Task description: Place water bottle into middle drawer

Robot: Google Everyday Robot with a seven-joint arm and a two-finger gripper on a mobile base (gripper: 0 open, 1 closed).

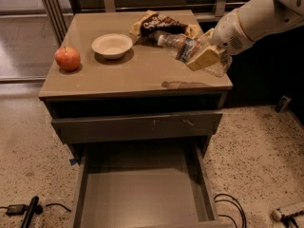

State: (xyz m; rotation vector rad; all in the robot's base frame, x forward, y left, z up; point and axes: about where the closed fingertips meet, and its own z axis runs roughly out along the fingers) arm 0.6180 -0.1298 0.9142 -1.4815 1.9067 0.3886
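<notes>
My gripper (205,56) is shut on the water bottle (183,46), a clear crinkled bottle with a white cap pointing left. It holds the bottle tilted in the air above the right edge of the cabinet top (137,72). The bottle's shadow lies on the top below it. The middle drawer (142,194) is pulled out wide open at the bottom of the view, with a plain smooth floor and nothing in it. It lies well below and to the left of the bottle.
A red apple (67,58) and a white bowl (112,45) sit on the cabinet top at the left. A dark snack bag (159,23) lies at the back. The upper drawer front (137,126) with pale scratch marks is closed. Cables (230,208) lie on the floor.
</notes>
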